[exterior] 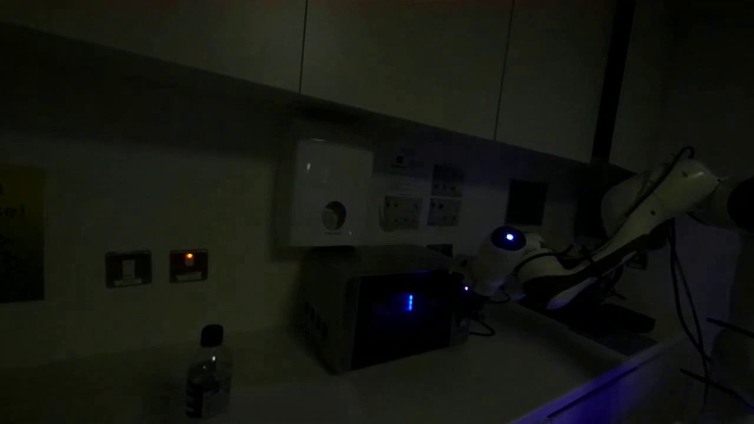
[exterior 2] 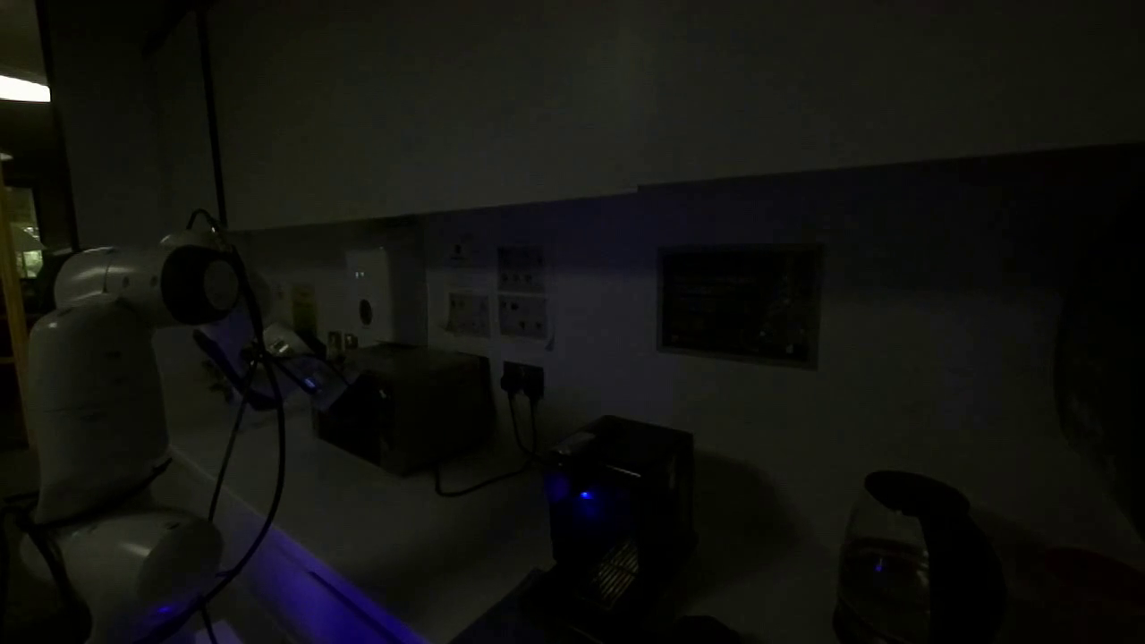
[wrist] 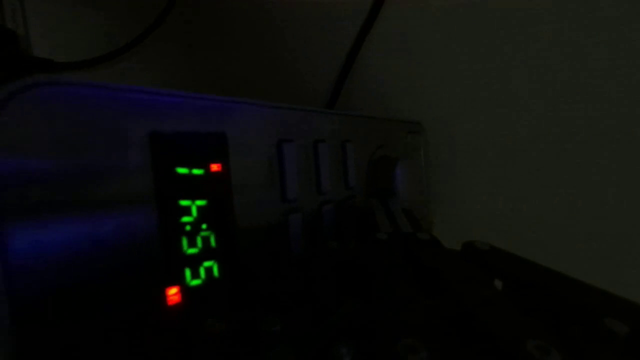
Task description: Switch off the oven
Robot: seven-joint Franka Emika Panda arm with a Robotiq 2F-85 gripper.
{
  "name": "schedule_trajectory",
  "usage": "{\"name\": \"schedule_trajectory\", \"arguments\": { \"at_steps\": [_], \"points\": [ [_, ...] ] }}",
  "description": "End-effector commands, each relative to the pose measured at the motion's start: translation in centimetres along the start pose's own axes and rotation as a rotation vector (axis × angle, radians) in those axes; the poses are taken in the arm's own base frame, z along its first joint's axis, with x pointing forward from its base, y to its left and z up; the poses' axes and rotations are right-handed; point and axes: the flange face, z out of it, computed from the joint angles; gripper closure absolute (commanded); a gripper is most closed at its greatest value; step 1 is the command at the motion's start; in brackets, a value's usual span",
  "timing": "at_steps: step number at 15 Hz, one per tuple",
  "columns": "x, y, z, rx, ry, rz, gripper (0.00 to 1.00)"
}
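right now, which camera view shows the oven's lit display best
The wrist view: it shows the display close up, its green digits bright but turned sideways, with two red lights. Both exterior views show the oven, with the robot arm at its front, but I cannot make out the display in either.

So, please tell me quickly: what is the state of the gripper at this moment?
Gripper: cannot be told whether open or closed; in the wrist view it is only a dark shape near the knob of the oven.
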Motion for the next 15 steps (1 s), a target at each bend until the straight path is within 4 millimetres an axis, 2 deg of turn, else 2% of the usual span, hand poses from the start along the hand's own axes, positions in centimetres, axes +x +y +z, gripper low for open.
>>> {"name": "schedule_trajectory", "arguments": {
  "at_steps": [1,5,8,13,14,15],
  "points": [
    [0.8,2.2,-1.1,-0.067,-0.013,-0.036,1.00],
    [1.1,1.9,-1.3,-0.010,0.003,-0.015,1.00],
    [1.2,1.9,-1.1,0.188,0.064,0.053,1.00],
    [1.6,2.3,-2.1,0.485,0.185,0.099,1.00],
    [1.6,2.3,-2.2,0.544,0.215,0.105,0.74],
    [1.5,2.4,-2.6,0.602,0.248,0.107,0.72]
  ]
}}
